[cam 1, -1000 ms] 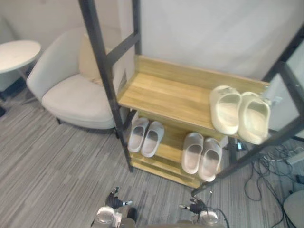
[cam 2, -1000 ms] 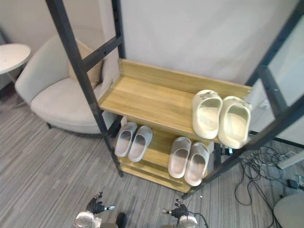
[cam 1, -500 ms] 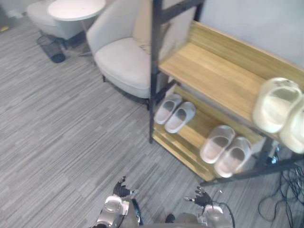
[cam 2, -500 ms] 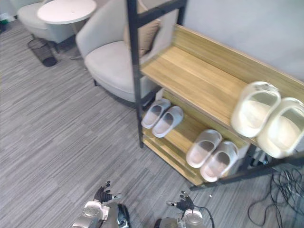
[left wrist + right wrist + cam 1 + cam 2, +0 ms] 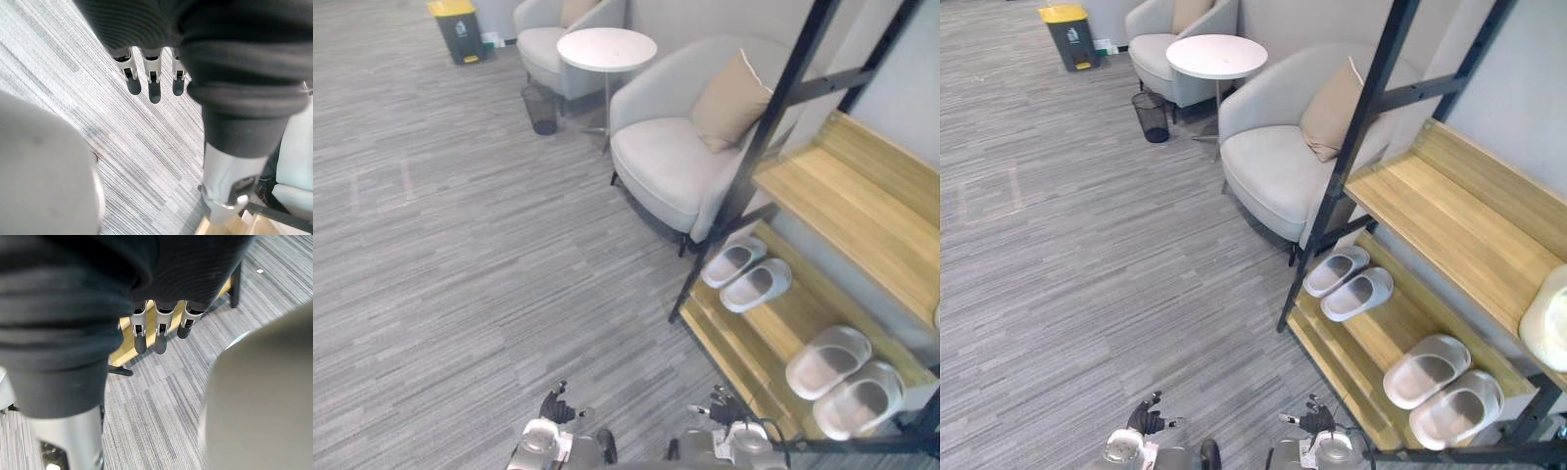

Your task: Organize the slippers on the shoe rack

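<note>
Wood shoe rack: pale boards in a black metal frame; most of the top board is bare.
Grey pair: two slippers side by side and touching, on the rack's lower shelf. They sit at the armchair end, just behind the rack's black front post.
Second grey pair: on the same lower shelf, further along the rack and apart from the grey pair. These two slippers also lie side by side.
Cream slipper: on the rack's top board, at the end away from the armchair, cut off by the edge of view.
Left hand: hangs low over the carpet, out in front of the rack. Its fingers are straight and loosely spread, with nothing in them.
Right hand: hangs low by the rack's front edge, nearer the rack than the left hand. Its fingers are straight in a row and hold nothing. The rack's bottom board shows just past them.
Armchair: pale, right beside the end of the rack.
Cushion: tan, leaning in the armchair on the side towards the rack.
Carpet: grey and striped, spreading out from the front of the rack.
</note>
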